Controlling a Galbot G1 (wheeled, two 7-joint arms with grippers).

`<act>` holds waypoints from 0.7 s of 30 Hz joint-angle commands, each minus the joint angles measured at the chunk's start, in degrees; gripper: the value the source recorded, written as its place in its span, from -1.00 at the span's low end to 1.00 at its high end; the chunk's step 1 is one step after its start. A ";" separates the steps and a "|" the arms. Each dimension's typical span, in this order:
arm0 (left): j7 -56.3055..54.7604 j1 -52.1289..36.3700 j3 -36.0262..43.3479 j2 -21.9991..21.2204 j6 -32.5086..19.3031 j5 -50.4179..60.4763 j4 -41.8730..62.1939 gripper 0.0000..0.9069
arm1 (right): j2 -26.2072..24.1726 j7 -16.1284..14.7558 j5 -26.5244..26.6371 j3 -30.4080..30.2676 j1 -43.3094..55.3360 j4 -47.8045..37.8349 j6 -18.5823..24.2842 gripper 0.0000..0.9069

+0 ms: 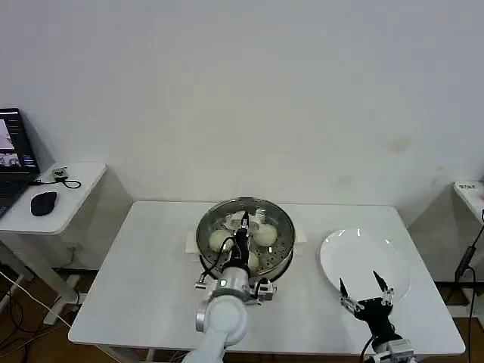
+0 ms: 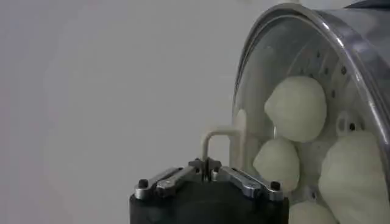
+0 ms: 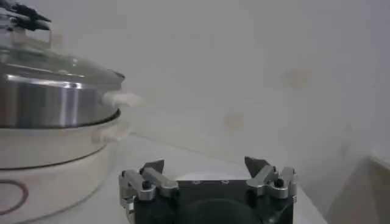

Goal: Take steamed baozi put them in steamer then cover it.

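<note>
The steamer [image 1: 283, 259], a shiny steel pot on a white base [image 3: 55, 152], stands mid-table. Several cream-white baozi [image 1: 220, 240] lie on its perforated tray, seen through the clear glass cover [image 1: 227, 212] that sits over the pot. My left gripper [image 1: 243, 224] is above the pot's middle, shut on the cover's pale handle [image 2: 214, 135]. In the left wrist view the baozi [image 2: 297, 108] show behind the cover's metal rim [image 2: 286, 15]. My right gripper [image 1: 365, 288] hangs open and empty over the near edge of the white plate [image 1: 363, 249].
A side table at the far left carries a laptop [image 1: 13, 155] and a mouse [image 1: 43, 202]. Another small table edge [image 1: 470, 189] stands at the far right. A plain wall runs behind the white table [image 1: 136, 280].
</note>
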 commanded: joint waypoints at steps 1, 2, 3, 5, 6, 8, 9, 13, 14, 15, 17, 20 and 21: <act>0.22 0.82 -0.02 0.13 -0.48 -0.89 -2.38 1.00 | -0.04 0.00 -0.05 0.01 0.00 0.01 0.05 1.00; 0.28 1.12 -0.06 0.21 -0.59 -0.91 -2.97 1.00 | -0.09 0.01 -0.04 0.02 -0.02 0.02 0.03 1.00; 0.46 1.49 -0.15 0.31 -0.86 -0.96 -3.66 1.00 | -0.10 0.00 -0.05 0.02 -0.03 0.02 0.05 1.00; 0.65 2.37 -0.44 0.45 -1.38 -1.05 -5.24 1.00 | -0.16 0.00 -0.05 -0.01 -0.10 0.06 0.04 1.00; 0.56 3.03 -0.51 0.58 -1.72 -1.04 -5.81 1.00 | -0.25 -0.01 -0.03 -0.03 -0.14 0.09 0.04 1.00; 0.68 4.08 -0.29 1.29 -2.01 -1.47 -7.25 1.00 | -0.31 0.02 -0.04 -0.02 -0.16 0.06 0.07 1.00; 0.61 4.69 -0.13 1.73 -2.15 -1.71 -8.29 1.00 | -0.35 0.03 -0.05 -0.03 -0.15 0.04 0.06 1.00; 0.20 7.46 -0.52 3.69 -2.91 -2.86 -12.89 1.00 | -0.39 0.04 -0.06 -0.14 -0.24 0.17 0.09 1.00; 0.14 8.81 -0.98 4.46 -3.17 -4.04 -14.47 1.00 | -0.43 0.05 -0.06 -0.14 -0.33 0.19 0.09 1.00; -0.34 10.71 -1.89 6.03 -3.62 -5.77 -16.72 1.00 | -0.46 0.07 -0.06 -0.14 -0.45 0.20 0.13 1.00; -0.84 13.90 -3.52 8.15 -4.76 -8.91 -21.08 1.00 | -0.54 0.08 -0.02 -0.16 -0.57 0.22 0.15 1.00; -2.96 20.02 -8.33 10.95 -7.77 -14.35 -27.06 1.00 | -0.98 0.39 0.42 -0.26 -0.93 0.38 0.35 1.00; -4.83 22.78 -10.25 12.63 -8.41 -17.97 -28.98 1.00 | -1.36 0.45 0.93 -0.26 -1.24 0.52 0.40 1.00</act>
